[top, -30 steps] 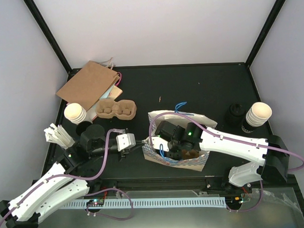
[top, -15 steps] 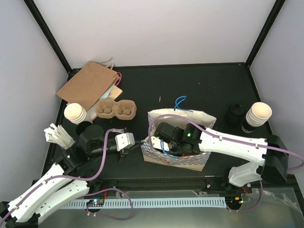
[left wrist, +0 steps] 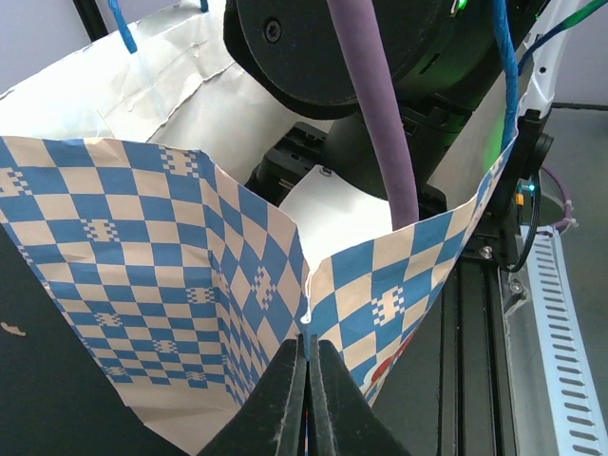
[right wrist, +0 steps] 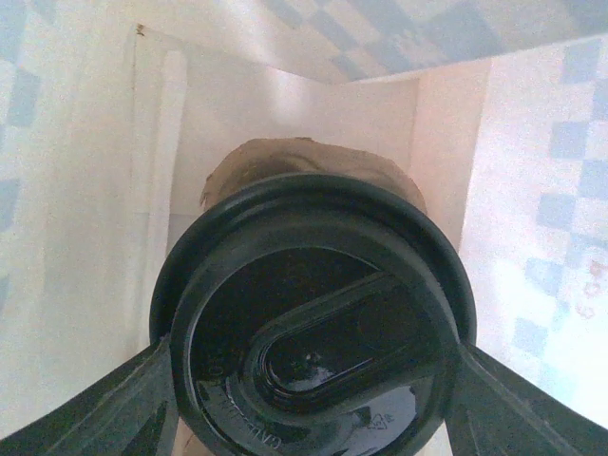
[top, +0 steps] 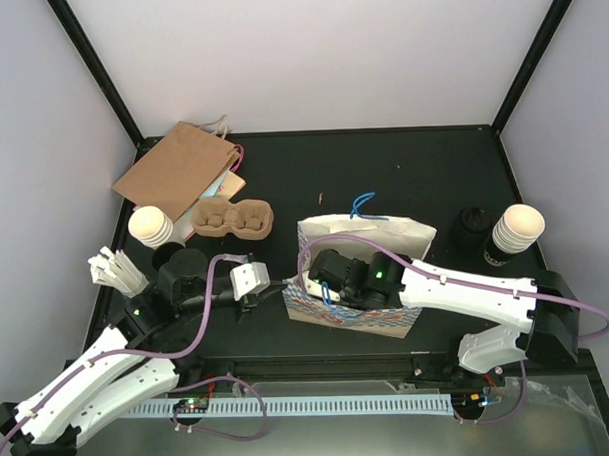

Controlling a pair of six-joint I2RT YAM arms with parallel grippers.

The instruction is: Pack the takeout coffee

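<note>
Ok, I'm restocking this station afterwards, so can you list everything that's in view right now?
lidded coffee cup: one, black lid, inside the checked bag
checked paper bag: one, blue and white, table centre, standing open
brown paper bag: one, brown, back left, lying flat
cup carriers: two, brown cardboard, one beside the brown bag, one inside the checked bag
cup stacks: two, cream, left side and right side
black lids: count unclear, black, beside the right stack
white sticks: a bunch, white, left edge
left gripper: one, black fingers, shut on the checked bag's near rim
right gripper: one, black fingers, inside the bag, closed around the cup's lid
</note>
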